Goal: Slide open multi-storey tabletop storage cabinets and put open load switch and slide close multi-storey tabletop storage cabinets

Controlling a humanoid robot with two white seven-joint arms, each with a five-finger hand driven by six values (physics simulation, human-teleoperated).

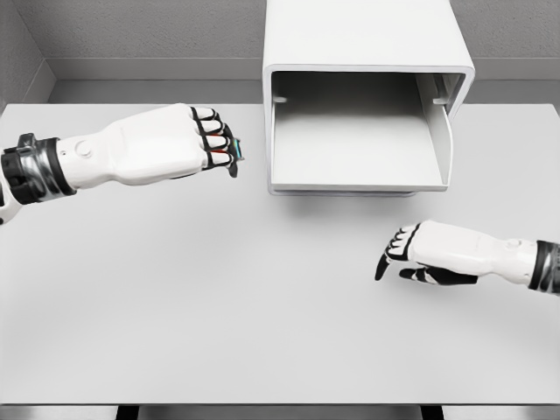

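Bench (pixel 262 332): big pale-grey slab, fills most of the view. Cabinet (pixel 367 52) sits at 12–1 o'clock, white, rounded shell, near the far edge. Its drawer (pixel 350 144) is pulled out toward the robot, tray bare inside as far as I can see; front lip faces 6 o'clock.

Left hand (pixel 166 144) at 9–10 o'clock, raised above the bench, just beside the drawer's left wall w/o touching it. Fingers curled tight round the load switch (pixel 236 153); only a small dark bit w/ a teal edge and some red pokes out past the fingertips. So the switch is in the left hand, not yet in the drawer.

Right hand (pixel 429 254) at 4 o'clock, low over the bench, below the drawer's front right corner, well apart from it. Fingers loosely relaxed, drooping, holding nothing; can't tell if tips touch the bench.

Handling, my guess: switch is small, rigid plastic, light, prob. smooth-sided, so it could slip or twist if grip eases early. Best held across its body, as now. Drawer prob. slides easy; push the front lip square to close, else it may skew.
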